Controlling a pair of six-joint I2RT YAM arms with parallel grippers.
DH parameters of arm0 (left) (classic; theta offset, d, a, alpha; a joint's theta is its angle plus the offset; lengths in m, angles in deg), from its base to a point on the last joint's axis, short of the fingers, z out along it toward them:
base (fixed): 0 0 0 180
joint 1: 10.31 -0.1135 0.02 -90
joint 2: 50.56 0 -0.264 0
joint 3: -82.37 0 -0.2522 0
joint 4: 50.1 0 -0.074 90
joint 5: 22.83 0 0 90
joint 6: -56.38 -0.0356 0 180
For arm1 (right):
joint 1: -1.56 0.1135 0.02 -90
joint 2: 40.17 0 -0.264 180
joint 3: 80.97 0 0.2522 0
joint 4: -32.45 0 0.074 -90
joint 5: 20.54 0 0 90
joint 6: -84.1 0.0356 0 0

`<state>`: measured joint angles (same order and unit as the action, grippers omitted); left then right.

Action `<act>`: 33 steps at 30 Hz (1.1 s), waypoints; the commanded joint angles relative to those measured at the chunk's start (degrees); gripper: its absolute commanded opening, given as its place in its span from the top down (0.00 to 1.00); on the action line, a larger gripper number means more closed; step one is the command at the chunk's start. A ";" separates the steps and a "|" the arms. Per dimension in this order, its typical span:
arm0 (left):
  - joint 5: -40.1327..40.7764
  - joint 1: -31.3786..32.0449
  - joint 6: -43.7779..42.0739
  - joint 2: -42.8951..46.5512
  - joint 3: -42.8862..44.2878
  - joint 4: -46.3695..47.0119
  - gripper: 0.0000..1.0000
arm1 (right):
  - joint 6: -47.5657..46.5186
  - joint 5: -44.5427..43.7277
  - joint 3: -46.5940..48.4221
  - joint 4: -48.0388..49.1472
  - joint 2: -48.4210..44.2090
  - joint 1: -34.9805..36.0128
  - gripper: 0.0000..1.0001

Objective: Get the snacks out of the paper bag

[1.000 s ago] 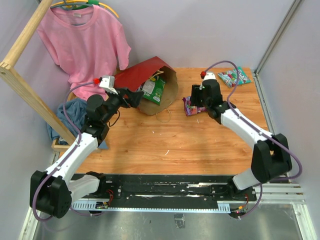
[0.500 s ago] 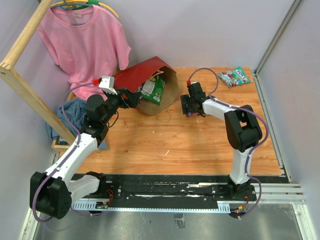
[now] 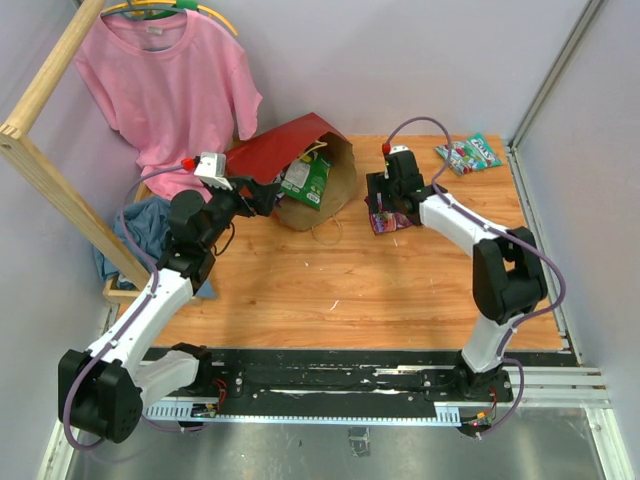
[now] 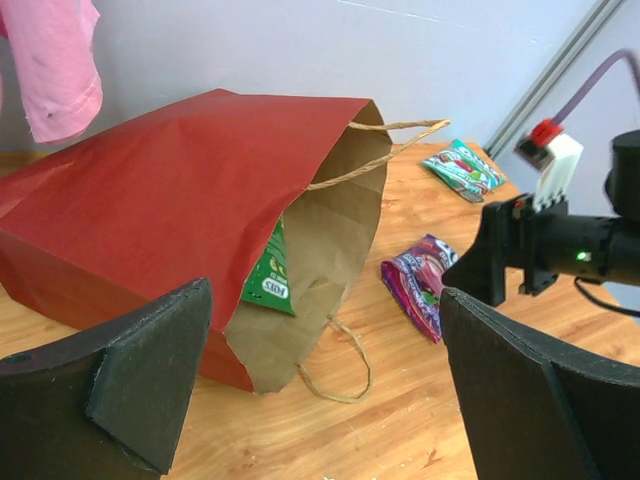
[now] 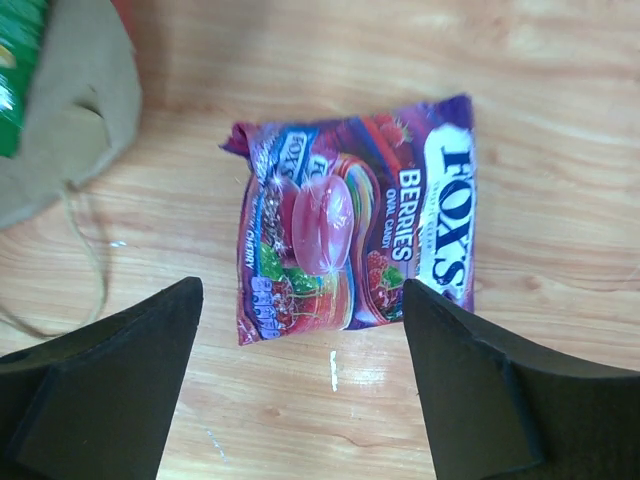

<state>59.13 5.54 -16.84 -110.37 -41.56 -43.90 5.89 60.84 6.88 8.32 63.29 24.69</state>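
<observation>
The dark red paper bag [image 3: 285,150] [image 4: 170,190] lies on its side, its brown mouth facing the right arm. A green Fox's packet [image 3: 308,180] [image 4: 268,275] pokes out of the mouth. A purple Fox's packet [image 3: 387,217] [image 5: 355,245] [image 4: 418,285] lies flat on the table outside the bag. My right gripper [image 3: 380,200] [image 5: 300,300] hovers open just above it, touching nothing. My left gripper [image 3: 268,193] [image 4: 325,320] stands wide open beside the bag's front edge, holding nothing. Another green-and-red packet [image 3: 468,152] [image 4: 462,168] rests at the far right corner.
A pink T-shirt [image 3: 165,90] hangs at the back left over a blue cloth [image 3: 140,225] and a wooden frame [image 3: 50,180]. The bag's loop handle [image 4: 345,365] [image 5: 85,255] lies on the wood. Grey walls close in the table's back and right sides.
The right gripper's jaws have widened and its wrist has swung about over the purple packet, which stays lying on the table. The left arm has barely moved.
</observation>
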 commanded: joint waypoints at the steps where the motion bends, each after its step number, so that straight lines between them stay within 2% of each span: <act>1: 0.30 -0.49 -0.60 1.22 0.24 0.34 0.00 | -1.34 -0.98 1.64 0.75 -2.16 -1.63 0.21; 9: 1.46 -0.56 -1.52 1.59 0.15 -0.22 0.00 | -1.39 0.70 5.69 0.53 5.39 -4.12 0.39; 12: 1.56 -0.56 -1.66 1.18 0.22 -0.03 0.00 | -0.97 1.83 6.50 -0.05 9.34 -4.26 0.42; 22: 1.89 -0.59 -2.01 -0.20 0.24 0.29 0.00 | -0.75 0.30 8.47 -2.96 15.62 -4.32 0.44; 33: 3.46 -0.66 -2.69 -0.48 0.37 -0.40 0.00 | -1.44 0.07 18.35 -8.96 21.52 -7.64 0.43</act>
<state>61.01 5.52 -18.29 -110.83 -41.56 -44.55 5.17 61.99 22.83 5.74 80.84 19.73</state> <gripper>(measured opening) 0.994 0.566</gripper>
